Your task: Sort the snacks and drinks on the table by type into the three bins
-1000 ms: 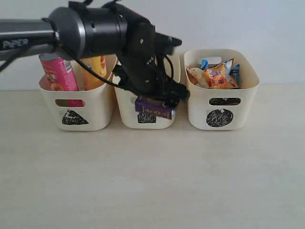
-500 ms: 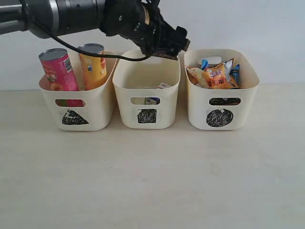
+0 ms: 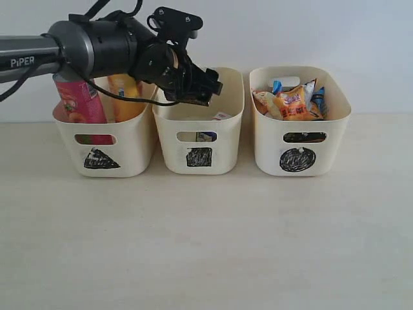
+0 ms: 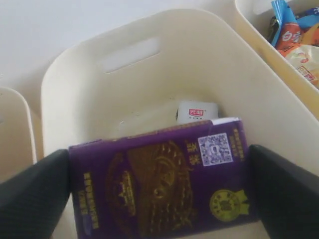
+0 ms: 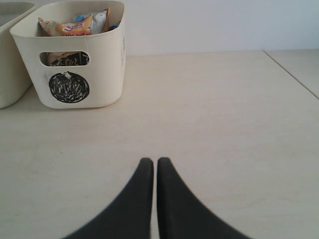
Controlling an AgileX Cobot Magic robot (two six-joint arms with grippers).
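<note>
My left gripper (image 4: 159, 194) is shut on the dark purple drink carton (image 4: 149, 174), holding it by its two ends above the square-marked middle bin (image 4: 79, 84). In the exterior view that gripper (image 3: 197, 87) hovers over the same bin's (image 3: 227, 152) back left rim. A white-and-blue carton (image 4: 198, 112) lies inside it. The pink tube (image 3: 80, 103) and yellow-orange tube (image 3: 126, 90) stand in the triangle bin (image 3: 132, 148). Crinkly bags (image 3: 293, 103) fill the circle bin (image 3: 268, 152). My right gripper (image 5: 155, 162) is shut and empty, low over the table.
The left arm (image 3: 97, 45) reaches in from the left, crossing above the triangle bin and in front of the tubes. The three bins stand in a row against the back wall. The circle bin (image 5: 107, 59) is off to one side of my right gripper.
The left gripper lifted the purple carton from low in front of the middle bin, swung up and right, and has now come back left over that bin.
</note>
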